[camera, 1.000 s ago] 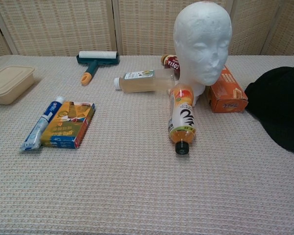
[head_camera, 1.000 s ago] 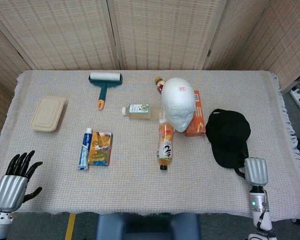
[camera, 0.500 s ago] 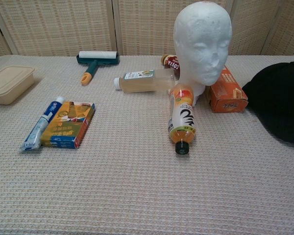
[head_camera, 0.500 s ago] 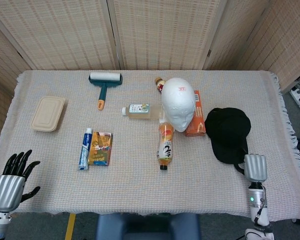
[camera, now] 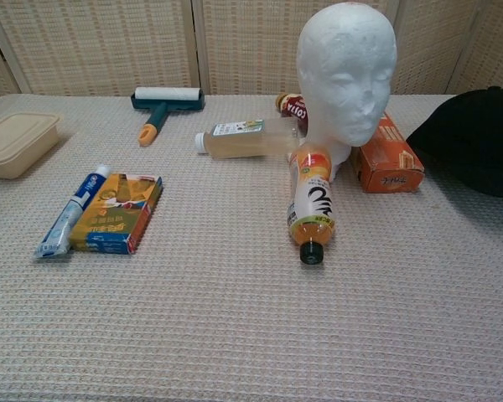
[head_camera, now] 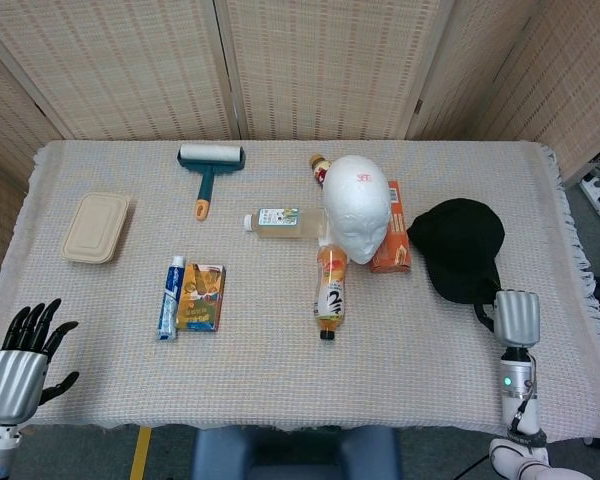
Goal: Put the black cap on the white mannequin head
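The white mannequin head [head_camera: 357, 208] stands upright mid-table, facing me, also plain in the chest view [camera: 347, 67]. The black cap [head_camera: 459, 247] hangs just right of it, raised off the cloth [camera: 476, 141]. My right hand [head_camera: 516, 320] grips the cap's brim at its near edge; its fingers are hidden by the cap. My left hand [head_camera: 22, 358] hovers at the near left table edge, fingers spread, holding nothing. Neither hand shows in the chest view.
An orange box [head_camera: 390, 227] lies between head and cap. An orange drink bottle [head_camera: 330, 291] and a clear bottle [head_camera: 277, 221] lie against the head's base, a Costa bottle [head_camera: 320, 168] behind. Lint roller [head_camera: 209, 167], food container [head_camera: 96, 227], toothpaste [head_camera: 169, 297] and snack box [head_camera: 201, 297] sit left.
The cap has risen off the table and shifted slightly away from me, carried by my right hand. My left hand has barely moved.
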`<action>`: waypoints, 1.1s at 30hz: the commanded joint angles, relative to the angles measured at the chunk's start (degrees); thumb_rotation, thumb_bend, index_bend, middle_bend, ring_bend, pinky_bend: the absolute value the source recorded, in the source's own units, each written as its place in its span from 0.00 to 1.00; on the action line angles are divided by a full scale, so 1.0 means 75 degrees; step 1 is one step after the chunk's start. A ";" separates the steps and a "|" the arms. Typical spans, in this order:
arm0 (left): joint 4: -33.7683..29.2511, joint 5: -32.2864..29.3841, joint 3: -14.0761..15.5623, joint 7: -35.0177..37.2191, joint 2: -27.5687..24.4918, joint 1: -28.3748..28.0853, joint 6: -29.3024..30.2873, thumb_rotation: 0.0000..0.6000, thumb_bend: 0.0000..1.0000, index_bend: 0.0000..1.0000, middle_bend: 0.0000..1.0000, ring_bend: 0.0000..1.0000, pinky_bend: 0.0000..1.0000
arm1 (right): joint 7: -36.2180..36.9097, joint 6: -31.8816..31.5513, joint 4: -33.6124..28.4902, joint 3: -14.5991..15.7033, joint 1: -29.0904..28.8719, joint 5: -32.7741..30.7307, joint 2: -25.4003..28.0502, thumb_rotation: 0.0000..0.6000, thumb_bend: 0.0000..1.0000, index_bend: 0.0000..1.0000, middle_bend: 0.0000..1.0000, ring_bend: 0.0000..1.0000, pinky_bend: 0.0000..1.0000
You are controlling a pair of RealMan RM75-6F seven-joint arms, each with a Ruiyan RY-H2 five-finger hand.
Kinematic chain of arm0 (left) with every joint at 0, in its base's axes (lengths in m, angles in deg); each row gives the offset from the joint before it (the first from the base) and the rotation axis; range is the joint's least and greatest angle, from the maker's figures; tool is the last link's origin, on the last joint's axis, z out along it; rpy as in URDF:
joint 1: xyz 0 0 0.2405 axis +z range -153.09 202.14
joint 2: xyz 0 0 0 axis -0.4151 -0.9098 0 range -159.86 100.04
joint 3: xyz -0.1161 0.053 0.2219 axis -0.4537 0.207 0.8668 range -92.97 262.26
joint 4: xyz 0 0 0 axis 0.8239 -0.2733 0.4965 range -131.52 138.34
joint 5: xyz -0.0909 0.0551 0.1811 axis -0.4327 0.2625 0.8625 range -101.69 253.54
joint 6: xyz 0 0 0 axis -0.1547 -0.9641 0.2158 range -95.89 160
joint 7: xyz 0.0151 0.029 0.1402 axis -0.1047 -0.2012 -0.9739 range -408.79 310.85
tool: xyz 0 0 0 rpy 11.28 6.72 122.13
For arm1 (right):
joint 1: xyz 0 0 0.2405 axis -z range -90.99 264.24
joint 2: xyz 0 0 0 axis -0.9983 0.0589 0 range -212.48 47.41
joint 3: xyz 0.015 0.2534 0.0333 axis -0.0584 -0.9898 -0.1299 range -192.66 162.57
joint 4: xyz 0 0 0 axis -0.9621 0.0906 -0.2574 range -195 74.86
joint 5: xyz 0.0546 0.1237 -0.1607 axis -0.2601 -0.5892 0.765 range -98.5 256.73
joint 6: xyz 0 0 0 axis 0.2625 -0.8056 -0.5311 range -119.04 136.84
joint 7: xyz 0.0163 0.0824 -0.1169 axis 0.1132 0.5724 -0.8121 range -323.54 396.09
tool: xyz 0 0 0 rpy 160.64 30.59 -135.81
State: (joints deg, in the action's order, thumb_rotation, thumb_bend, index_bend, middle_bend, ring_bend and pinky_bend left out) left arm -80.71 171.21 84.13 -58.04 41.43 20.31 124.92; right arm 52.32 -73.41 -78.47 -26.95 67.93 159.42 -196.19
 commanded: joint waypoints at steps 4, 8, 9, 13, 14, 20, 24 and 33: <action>0.0017 -0.0011 -0.0034 0.0006 0.0011 0.0026 0.0076 1.00 0.02 0.30 0.08 0.02 0.10 | 0.0161 -0.0175 -0.0242 -0.0184 -0.0112 -0.0131 0.0127 1.00 0.42 0.66 1.00 1.00 1.00; 0.0023 -0.0016 -0.0056 0.0024 0.0012 0.0043 0.0130 1.00 0.02 0.30 0.08 0.02 0.10 | 0.0193 -0.0340 -0.0548 -0.0369 -0.0247 -0.0226 0.0401 1.00 0.48 0.70 1.00 1.00 1.00; 0.0025 -0.0009 -0.0056 0.0032 0.0009 0.0047 0.0142 1.00 0.02 0.30 0.08 0.02 0.10 | 0.0171 -0.0367 -0.0630 -0.0426 -0.0288 -0.0258 0.0489 1.00 0.49 0.70 1.00 1.00 1.00; 0.0015 0.0023 -0.0053 0.0059 0.0002 0.0058 0.0185 1.00 0.02 0.30 0.08 0.02 0.10 | 0.0054 -0.0501 -0.1105 -0.0810 -0.0513 -0.0486 0.0936 1.00 0.50 0.74 1.00 1.00 1.00; 0.0008 0.0031 -0.0050 0.0066 -0.0003 0.0060 0.0190 1.00 0.02 0.30 0.08 0.02 0.10 | -0.0044 -0.0566 -0.1252 -0.0972 -0.0611 -0.0577 0.1080 1.00 0.50 0.75 1.00 1.00 1.00; -0.0028 0.0077 -0.0024 0.0110 -0.0032 0.0057 0.0185 1.00 0.02 0.30 0.08 0.02 0.10 | -0.0714 -0.0762 -0.2269 -0.1747 -0.1171 -0.0972 0.1854 1.00 0.50 0.78 1.00 1.00 1.00; -0.0077 0.0083 0.0001 0.0191 -0.0090 0.0045 0.0134 1.00 0.02 0.30 0.08 0.02 0.10 | -0.1427 -0.1010 -0.3149 -0.2118 -0.1514 -0.1047 0.2330 1.00 0.50 0.79 1.00 1.00 1.00; -0.0147 0.0041 -0.0034 0.0349 -0.0172 0.0029 0.0118 1.00 0.02 0.30 0.08 0.02 0.10 | -0.3004 -0.1161 -0.4747 -0.2764 -0.2632 -0.0991 0.2960 1.00 0.50 0.80 1.00 1.00 1.00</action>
State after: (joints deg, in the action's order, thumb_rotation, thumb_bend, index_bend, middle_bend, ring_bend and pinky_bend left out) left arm -81.80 171.53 83.90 -55.44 40.16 20.53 125.81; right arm 32.15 -81.66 -111.73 -46.27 50.41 151.78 -175.12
